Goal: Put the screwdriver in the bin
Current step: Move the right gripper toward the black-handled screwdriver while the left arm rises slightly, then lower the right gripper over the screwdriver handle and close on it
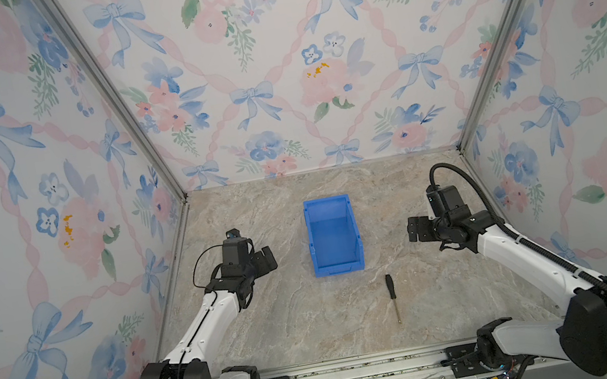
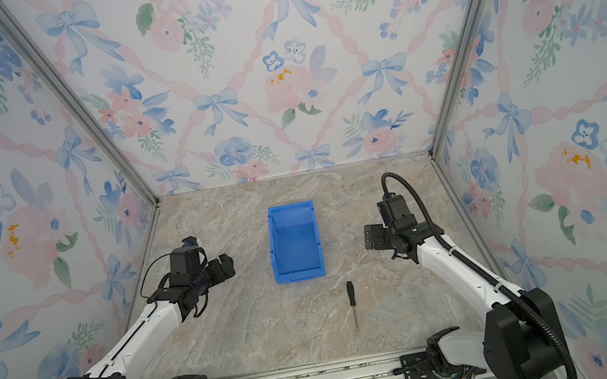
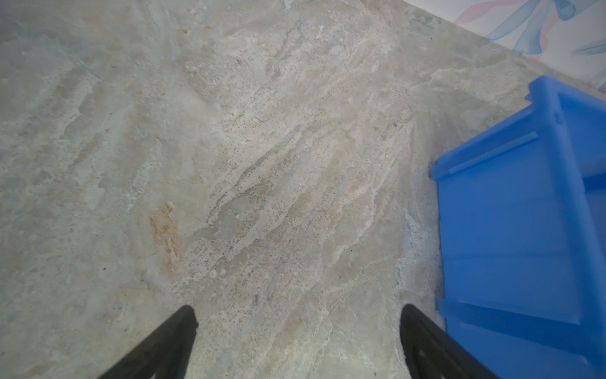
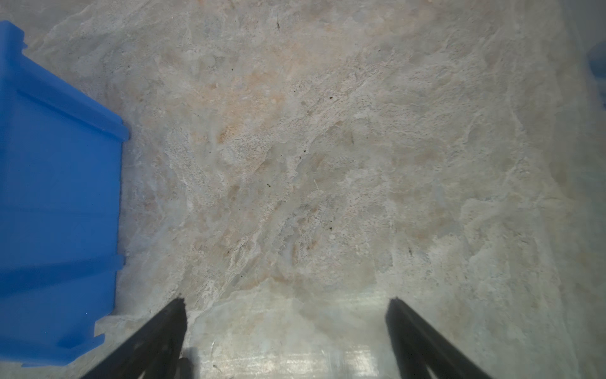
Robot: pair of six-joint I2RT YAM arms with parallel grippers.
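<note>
Nothing is done yet. The screwdriver (image 1: pixel 393 298) lies flat on the table (image 1: pixel 296 326), untouched, back toward my base from my right gripper (image 1: pixel 415 229) and slightly inward of it. Both jaws stand spread wide, holding and touching nothing. The bin (image 1: pixel 356 231) sits empty between that gripper and my left gripper (image 1: pixel 267 260). Grasp, carry and drop all remain.

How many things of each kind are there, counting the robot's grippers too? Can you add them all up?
Blue bin: 1
Screwdriver: 1
Robot grippers: 2, the left gripper and the right gripper
Total: 4
</note>
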